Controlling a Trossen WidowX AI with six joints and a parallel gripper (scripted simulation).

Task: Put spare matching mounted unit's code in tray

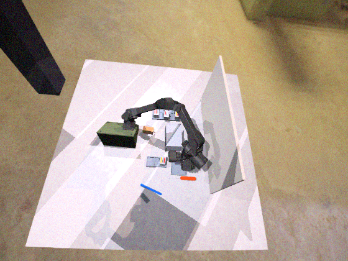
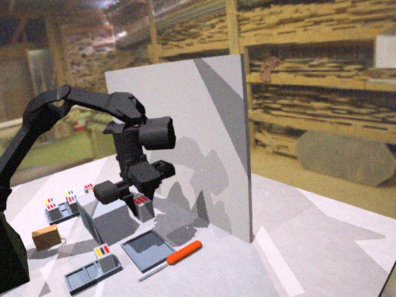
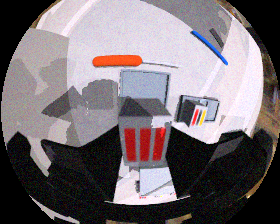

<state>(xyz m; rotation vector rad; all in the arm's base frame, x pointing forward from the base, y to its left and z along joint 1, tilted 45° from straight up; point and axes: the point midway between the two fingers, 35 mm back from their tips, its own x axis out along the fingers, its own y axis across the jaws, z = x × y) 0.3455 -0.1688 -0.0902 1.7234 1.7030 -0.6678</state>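
Currently my gripper point(image 2: 141, 206) clamped on the red-striped spare point(image 2: 143, 206), held in the air just above the grey tray point(image 2: 148, 249), orange-handled screwdriver point(image 2: 183, 252) right of that tray, mounted unit point(image 2: 104, 217) to the left.

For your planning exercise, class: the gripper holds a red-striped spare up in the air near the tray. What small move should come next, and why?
Probably carry the red-striped spare down into the tray. The gripper is shut on it above the table, beside the grey block, and in the wrist view the tray lies under the spare.
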